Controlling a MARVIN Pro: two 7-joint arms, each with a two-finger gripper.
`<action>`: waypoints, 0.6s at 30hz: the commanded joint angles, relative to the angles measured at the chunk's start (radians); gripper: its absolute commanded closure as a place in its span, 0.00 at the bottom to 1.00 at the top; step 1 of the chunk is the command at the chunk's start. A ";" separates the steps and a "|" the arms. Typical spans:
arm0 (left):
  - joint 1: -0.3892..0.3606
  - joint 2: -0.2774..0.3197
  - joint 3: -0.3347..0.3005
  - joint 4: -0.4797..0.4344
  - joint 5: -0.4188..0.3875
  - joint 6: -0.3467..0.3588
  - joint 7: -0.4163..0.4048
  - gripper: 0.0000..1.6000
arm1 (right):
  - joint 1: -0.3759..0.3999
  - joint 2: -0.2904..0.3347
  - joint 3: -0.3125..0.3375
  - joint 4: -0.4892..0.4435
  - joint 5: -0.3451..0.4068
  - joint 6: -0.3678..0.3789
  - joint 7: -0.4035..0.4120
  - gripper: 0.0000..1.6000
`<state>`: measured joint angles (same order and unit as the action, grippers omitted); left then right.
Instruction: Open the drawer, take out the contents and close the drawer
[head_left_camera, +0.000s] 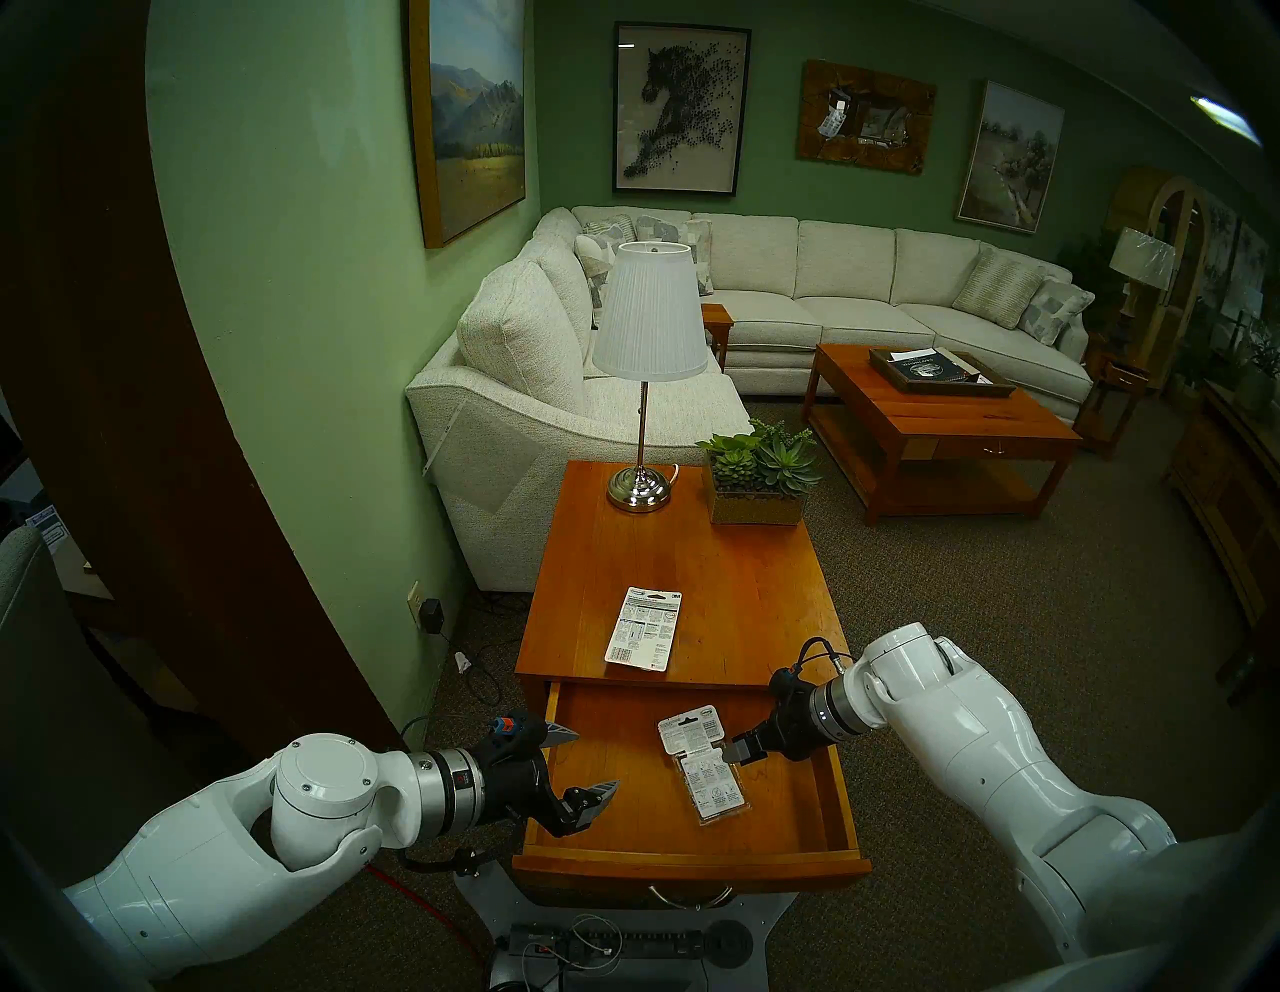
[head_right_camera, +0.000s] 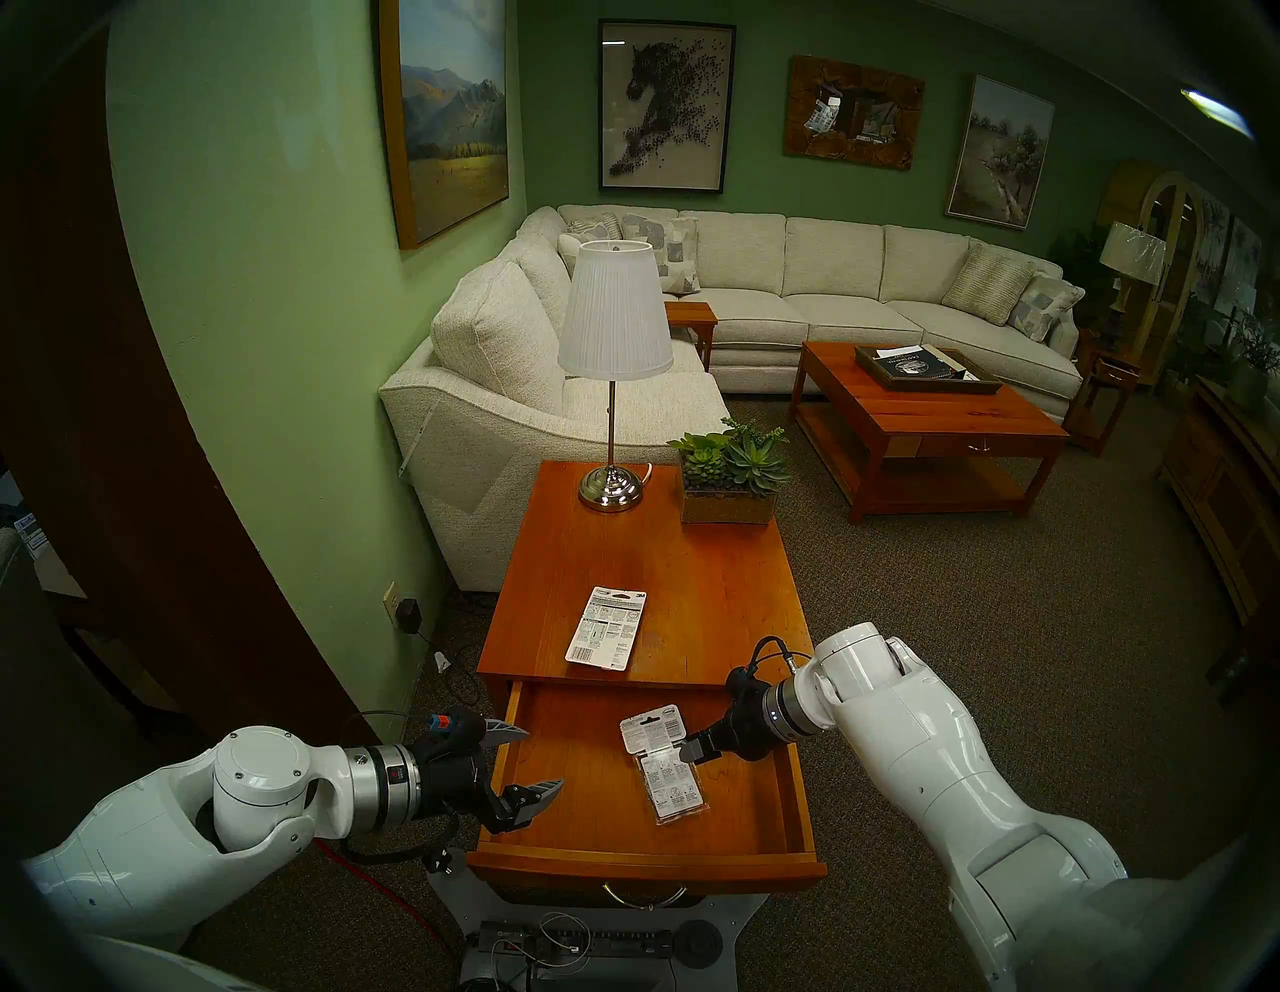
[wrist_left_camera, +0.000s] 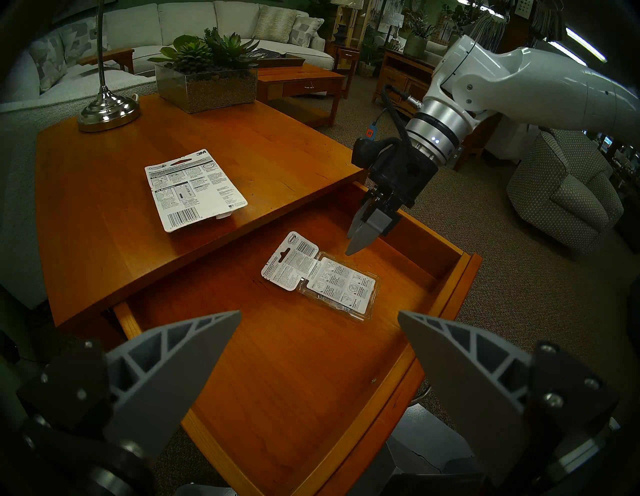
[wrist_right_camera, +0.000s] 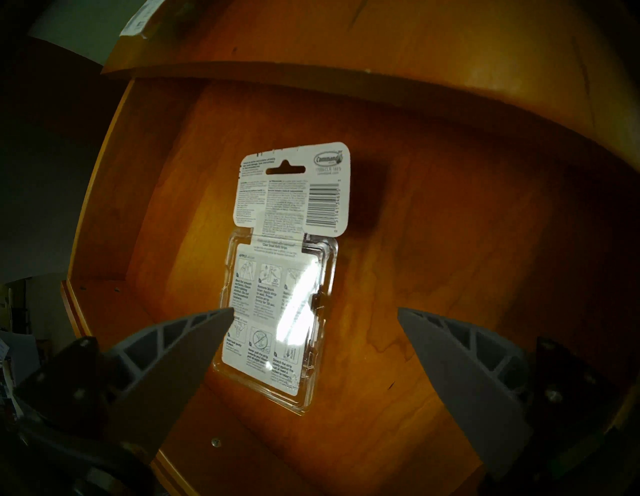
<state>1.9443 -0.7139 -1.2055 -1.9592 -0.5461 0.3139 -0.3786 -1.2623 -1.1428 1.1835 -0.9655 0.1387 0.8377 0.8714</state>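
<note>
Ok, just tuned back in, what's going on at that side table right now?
The orange-brown wooden drawer stands pulled open. One flat white printed 3M card already lies on the tabletop. The clear blister pack with white backing lies on the drawer floor. The right pincer, open, hangs just above that pack, not gripping it. The left pincer, open and empty, hovers over the drawer's left side.

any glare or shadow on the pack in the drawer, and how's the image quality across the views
Right wrist view: a bright white glare streak crosses the clear blister pack, washing out some print, and a dark shadow falls on the drawer floor right of its card. Left wrist view: the pack is sharp, without glare. Head views: fisheye bending, dark rim, dim greenish room light.
</note>
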 joint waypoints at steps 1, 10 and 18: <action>-0.009 0.001 -0.012 -0.025 -0.001 -0.010 -0.001 0.00 | 0.072 -0.018 -0.012 0.028 -0.001 -0.032 0.031 0.00; -0.009 0.001 -0.012 -0.025 -0.001 -0.011 -0.001 0.00 | 0.097 -0.038 -0.047 0.074 -0.019 -0.053 0.051 0.00; -0.009 0.001 -0.012 -0.025 -0.001 -0.011 -0.001 0.00 | 0.119 -0.059 -0.074 0.124 -0.034 -0.070 0.054 0.00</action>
<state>1.9442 -0.7139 -1.2055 -1.9591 -0.5460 0.3139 -0.3788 -1.2001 -1.1841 1.1142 -0.8535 0.1077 0.7804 0.9140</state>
